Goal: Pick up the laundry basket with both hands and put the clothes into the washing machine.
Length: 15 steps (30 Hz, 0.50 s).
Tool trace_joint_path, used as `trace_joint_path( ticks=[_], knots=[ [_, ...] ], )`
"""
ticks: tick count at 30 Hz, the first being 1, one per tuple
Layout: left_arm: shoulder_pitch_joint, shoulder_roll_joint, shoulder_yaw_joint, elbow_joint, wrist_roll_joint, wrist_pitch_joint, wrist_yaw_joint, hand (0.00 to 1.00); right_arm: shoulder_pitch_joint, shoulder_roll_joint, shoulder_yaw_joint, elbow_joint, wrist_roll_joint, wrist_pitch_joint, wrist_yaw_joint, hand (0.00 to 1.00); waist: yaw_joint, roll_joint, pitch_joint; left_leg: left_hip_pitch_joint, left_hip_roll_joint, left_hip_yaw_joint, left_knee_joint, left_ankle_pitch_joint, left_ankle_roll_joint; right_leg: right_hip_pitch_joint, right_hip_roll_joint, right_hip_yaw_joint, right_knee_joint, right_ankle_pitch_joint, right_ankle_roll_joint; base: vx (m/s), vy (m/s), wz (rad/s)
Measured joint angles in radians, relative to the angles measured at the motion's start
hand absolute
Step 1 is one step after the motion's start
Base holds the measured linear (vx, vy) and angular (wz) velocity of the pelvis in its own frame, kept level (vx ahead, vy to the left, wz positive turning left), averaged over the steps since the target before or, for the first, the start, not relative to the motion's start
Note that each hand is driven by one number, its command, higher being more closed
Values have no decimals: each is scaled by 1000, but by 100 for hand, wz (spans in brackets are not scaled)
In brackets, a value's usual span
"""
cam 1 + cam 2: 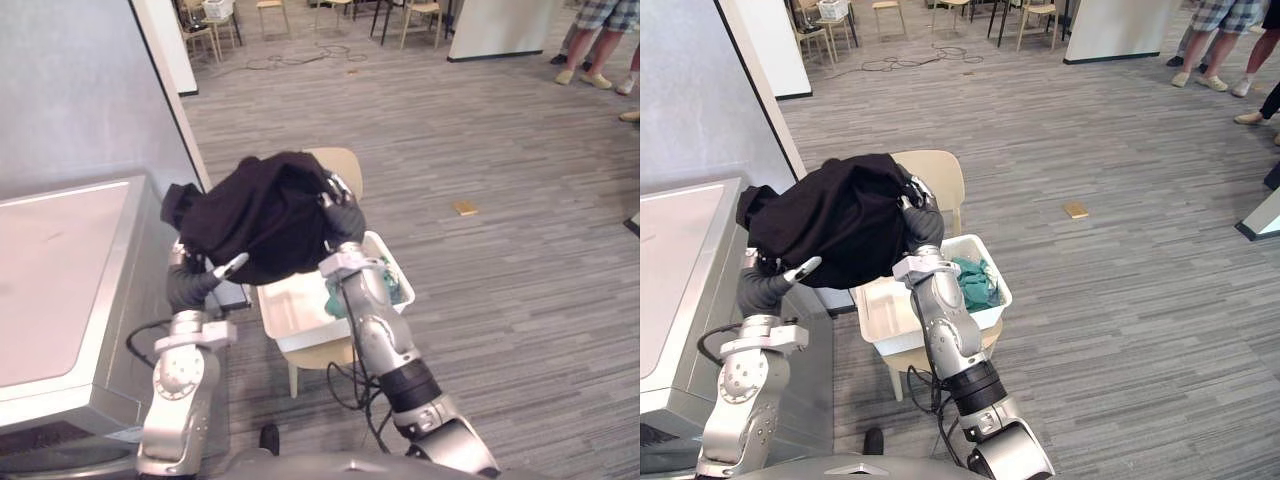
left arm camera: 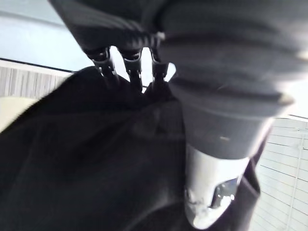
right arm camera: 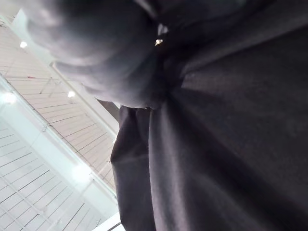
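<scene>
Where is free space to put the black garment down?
The top of the washing machine is bare, left of the raised black garment. The left half of the white basket is empty; teal clothes crowd its right end. The floor right of the chair is open.

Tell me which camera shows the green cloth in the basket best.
Right eye view: the green cloth lies plainly in the basket. In the left eye view the right arm covers most of it. Both wrist views face a black garment.

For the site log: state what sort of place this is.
Likely an open test hall or lab, not a home: wide grey plank floor, pale wooden chairs along the far end, a silver-grey washing machine.
</scene>
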Motion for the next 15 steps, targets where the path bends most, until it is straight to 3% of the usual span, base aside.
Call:
trace_joint_path(
  ticks=[8,15],
  knots=[
    [-16,1,2,59,31,3,-1,0,12,-4,-29,2,0,0,-1,100,-8,1,-20,-12,1,-1,0,6,5,1,7,1,-32,20,1,0,0,0],
    [-138,4,-104,359,49,56,-11,0,16,-5,-14,78,1,17,-7,100,-32,1,-23,-14,3,12,-1,9,8,-5,10,13,-46,33,-1,-4,0,-6]
  ],
)
